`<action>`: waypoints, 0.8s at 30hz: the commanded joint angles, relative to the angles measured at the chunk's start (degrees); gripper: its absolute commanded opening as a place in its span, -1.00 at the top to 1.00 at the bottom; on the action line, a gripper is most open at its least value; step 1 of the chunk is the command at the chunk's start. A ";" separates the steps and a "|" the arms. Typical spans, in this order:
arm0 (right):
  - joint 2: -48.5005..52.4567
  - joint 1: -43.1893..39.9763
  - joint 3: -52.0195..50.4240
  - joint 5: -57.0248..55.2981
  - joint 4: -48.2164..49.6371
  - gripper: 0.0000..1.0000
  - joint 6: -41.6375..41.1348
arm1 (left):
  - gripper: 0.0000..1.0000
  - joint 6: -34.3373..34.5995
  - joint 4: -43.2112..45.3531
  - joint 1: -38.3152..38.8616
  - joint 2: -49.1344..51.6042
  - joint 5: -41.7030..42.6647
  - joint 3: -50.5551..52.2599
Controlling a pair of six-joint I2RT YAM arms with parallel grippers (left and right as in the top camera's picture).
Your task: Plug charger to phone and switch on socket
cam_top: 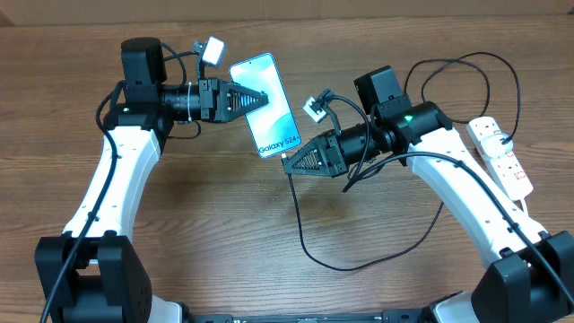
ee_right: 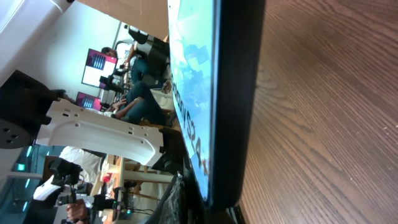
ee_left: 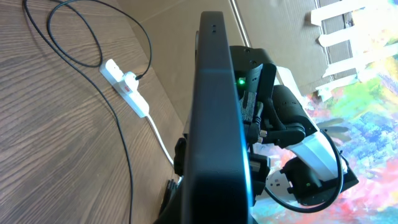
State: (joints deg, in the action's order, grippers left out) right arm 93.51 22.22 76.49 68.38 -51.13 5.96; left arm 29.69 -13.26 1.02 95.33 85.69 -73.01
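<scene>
Connection not confirmed. The right gripper [cam_top: 289, 163] appears clenched on the connector end of the charger [cam_top: 296, 206] at the "Galaxy S24" end of the phone [cam_top: 265, 103]; whether it is seated is hidden. The left gripper [cam_top: 256, 97] grasps the phone's long edge, apparently holding it off the wooden table [cam_top: 224, 233]. The power strip [cam_top: 502, 154] lies well right of the phone with a white plug seemingly inserted; switching remains.

Phone: slim glossy slab, dark rim. Cable: thin, black, limp, looped. Strip: white moulded plastic.
</scene>
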 commanded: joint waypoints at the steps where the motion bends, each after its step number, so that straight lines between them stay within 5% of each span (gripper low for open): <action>1: 0.07 0.26 0.04 -0.13 0.57 0.92 0.00 | 0.92 0.15 0.46 -0.24 -0.85 1.18 -0.85; 24: 0.07 0.26 0.02 -0.15 2.93 0.92 -0.24 | 0.92 -0.61 0.46 -0.17 -0.85 4.37 -0.85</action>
State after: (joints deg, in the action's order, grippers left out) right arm 93.51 22.26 76.49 68.10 -49.10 5.96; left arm 29.67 -13.04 0.97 95.33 86.02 -73.01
